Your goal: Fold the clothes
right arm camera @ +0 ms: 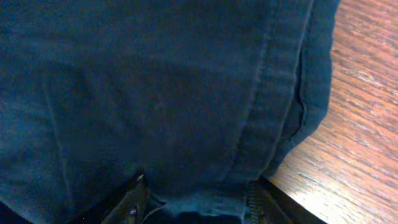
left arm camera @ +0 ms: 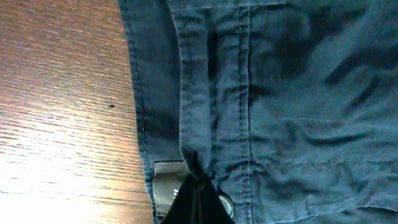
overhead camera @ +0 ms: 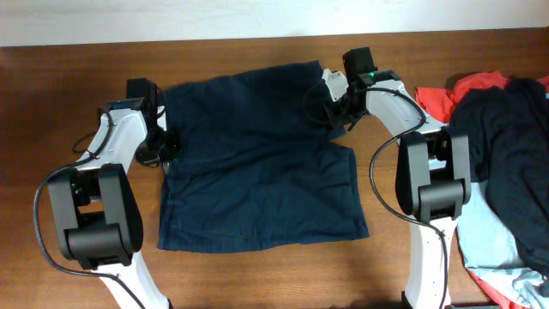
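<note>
The clothes, a pair of dark navy shorts (overhead camera: 257, 172), lie spread flat on the wooden table (overhead camera: 60, 103) between the two arms. My left gripper (overhead camera: 169, 142) is at the shorts' left edge. In the left wrist view it (left arm camera: 197, 171) is shut, pinching a fold of the seamed fabric (left arm camera: 280, 93). My right gripper (overhead camera: 333, 110) is over the shorts' upper right part. In the right wrist view its jaws (right arm camera: 198, 202) stand apart, with a hemmed edge of the shorts (right arm camera: 155, 93) lying between the fingers (right arm camera: 132, 202).
A pile of other garments lies at the table's right: a red one (overhead camera: 480, 86), a dark one (overhead camera: 515, 154) and a light blue one (overhead camera: 497, 249). A metal button (left arm camera: 225, 202) and a label (left arm camera: 168, 180) show beside the left fingers.
</note>
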### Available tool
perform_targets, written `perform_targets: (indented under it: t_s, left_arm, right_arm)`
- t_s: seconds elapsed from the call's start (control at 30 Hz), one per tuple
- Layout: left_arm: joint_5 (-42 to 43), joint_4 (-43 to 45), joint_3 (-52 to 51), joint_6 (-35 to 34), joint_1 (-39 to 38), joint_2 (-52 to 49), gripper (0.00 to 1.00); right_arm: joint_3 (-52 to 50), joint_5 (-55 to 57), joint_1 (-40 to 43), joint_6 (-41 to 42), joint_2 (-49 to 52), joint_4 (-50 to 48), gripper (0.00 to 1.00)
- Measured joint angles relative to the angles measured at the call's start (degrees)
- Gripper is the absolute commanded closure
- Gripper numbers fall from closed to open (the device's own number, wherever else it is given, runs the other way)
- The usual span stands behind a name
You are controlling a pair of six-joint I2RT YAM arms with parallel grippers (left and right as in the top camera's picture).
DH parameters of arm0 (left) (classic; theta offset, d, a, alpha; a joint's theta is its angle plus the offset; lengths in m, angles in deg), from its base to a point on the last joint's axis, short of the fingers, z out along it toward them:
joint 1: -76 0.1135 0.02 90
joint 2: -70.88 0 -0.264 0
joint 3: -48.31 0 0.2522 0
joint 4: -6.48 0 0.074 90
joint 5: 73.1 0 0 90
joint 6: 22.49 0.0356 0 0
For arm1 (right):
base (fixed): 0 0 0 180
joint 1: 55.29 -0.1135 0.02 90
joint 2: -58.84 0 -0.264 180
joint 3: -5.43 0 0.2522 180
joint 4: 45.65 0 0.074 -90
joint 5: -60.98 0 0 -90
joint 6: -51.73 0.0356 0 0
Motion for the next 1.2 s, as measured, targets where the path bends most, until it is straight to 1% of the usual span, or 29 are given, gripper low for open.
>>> perform_targets:
  t_s: [0.1, 0.2, 0.3, 0.43, 0.57, 0.93, 1.2]
  left_arm:
    - [0.0, 0.0, 0.0, 0.0, 0.0, 0.0, 0.99]
    - [0.0, 0.0, 0.0, 0.0, 0.0, 0.0, 0.99]
    - [0.0, 0.0, 0.0, 0.0, 0.0, 0.0, 0.99]
    - [0.0, 0.0, 0.0, 0.0, 0.0, 0.0, 1.0]
    - [0.0, 0.0, 0.0, 0.0, 0.0, 0.0, 0.99]
    - [0.0, 0.0, 0.0, 0.0, 0.0, 0.0, 0.99]
    - [0.0, 0.0, 0.0, 0.0, 0.0, 0.0, 0.99]
  right_arm:
    - [2.0, 1.8, 0.0, 0.0, 0.0, 2.2, 0.42]
    - [6.3, 4.7, 0.0, 0.0, 0.0, 4.2, 0.42]
    - [10.0, 9.1, 0.0, 1.7, 0.0, 4.3, 0.42]
    - [10.8, 15.1, 0.0, 4.8, -0.1, 4.5, 0.42]
    - [10.8, 18.0, 0.1, 6.2, 0.9, 4.5, 0.42]
    - [10.8, 18.5, 0.1, 7.9, 3.9, 4.2, 0.42]
    - [10.8, 14.8, 0.1, 8.8, 3.9, 3.5, 0.43]
